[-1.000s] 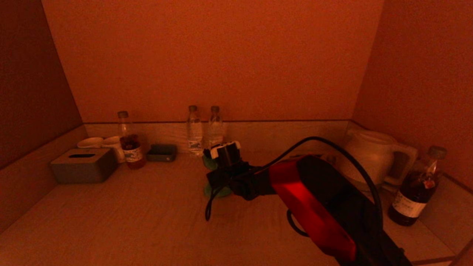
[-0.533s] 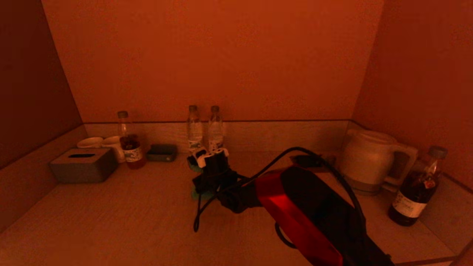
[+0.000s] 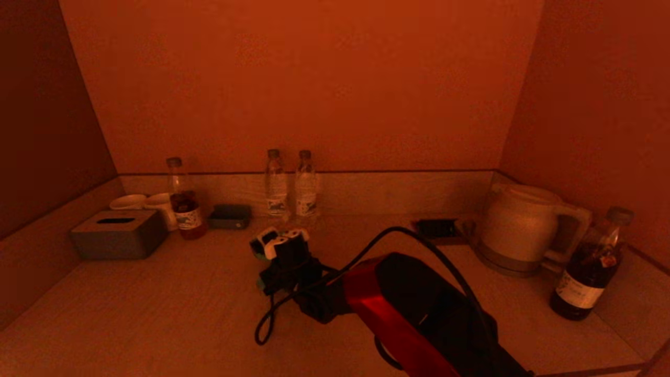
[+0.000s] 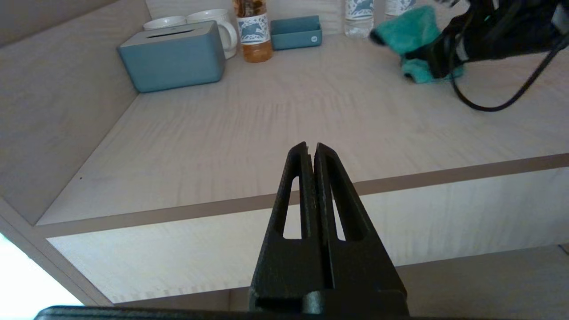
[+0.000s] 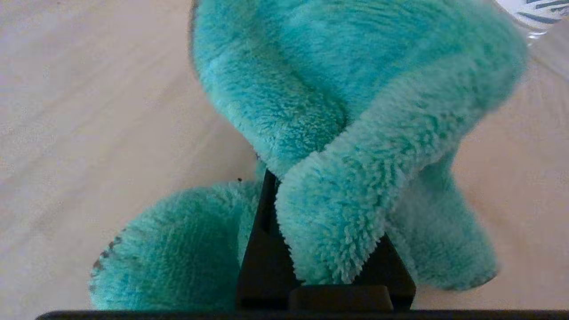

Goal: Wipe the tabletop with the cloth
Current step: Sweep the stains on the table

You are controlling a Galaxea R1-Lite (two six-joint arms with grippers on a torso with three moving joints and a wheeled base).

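Observation:
A fluffy teal cloth (image 5: 338,133) is clamped in my right gripper (image 5: 284,178), whose fingers are shut on it and mostly buried in its folds. In the head view the right gripper (image 3: 272,251) presses the cloth (image 3: 260,284) on the pale wooden tabletop (image 3: 157,309), a little in front of the two water bottles. The left wrist view shows the cloth (image 4: 411,40) under the right arm. My left gripper (image 4: 311,153) is shut and empty, parked in front of the table's front edge.
Along the back stand a tissue box (image 3: 119,234), two cups (image 3: 141,203), a tea bottle (image 3: 183,207), a small tray (image 3: 230,215) and two water bottles (image 3: 290,183). At the right are a kettle (image 3: 523,228), a dark bottle (image 3: 591,267) and a black block (image 3: 437,228). Walls close three sides.
My right gripper has dragged the cloth leftwards and slightly towards the front across the tabletop. The left gripper shows only now.

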